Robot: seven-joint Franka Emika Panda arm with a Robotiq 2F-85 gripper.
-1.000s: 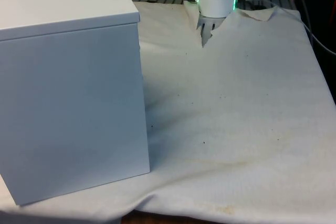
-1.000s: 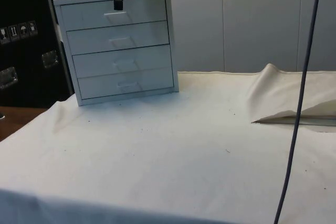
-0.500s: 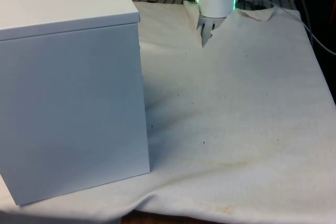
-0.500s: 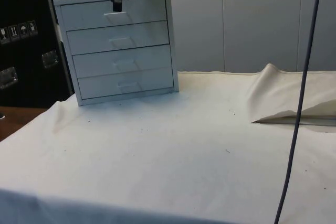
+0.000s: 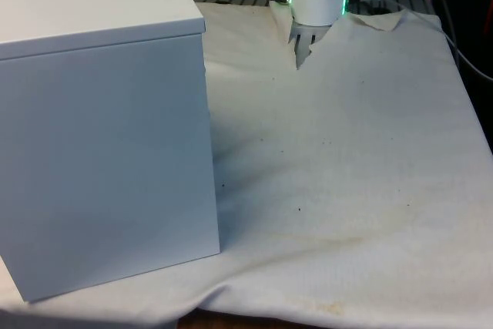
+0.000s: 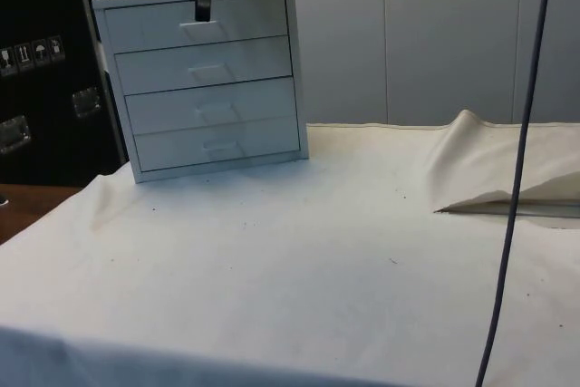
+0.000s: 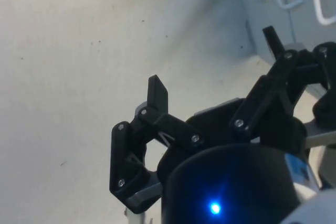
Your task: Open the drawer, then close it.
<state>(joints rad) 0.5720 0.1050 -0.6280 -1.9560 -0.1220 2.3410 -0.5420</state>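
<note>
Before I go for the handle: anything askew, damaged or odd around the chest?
Nothing on the chest of drawers: it stands square, all four drawers flush. The white cloth is rucked into a raised fold, well away from the chest. The gripper is open by the top drawer.

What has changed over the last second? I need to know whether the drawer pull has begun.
The gripper has moved slightly sideways on the level and turned a little in front of the top drawer, nothing more. All four drawers of the chest remain shut, and the chest has not shifted on the cloth.
</note>
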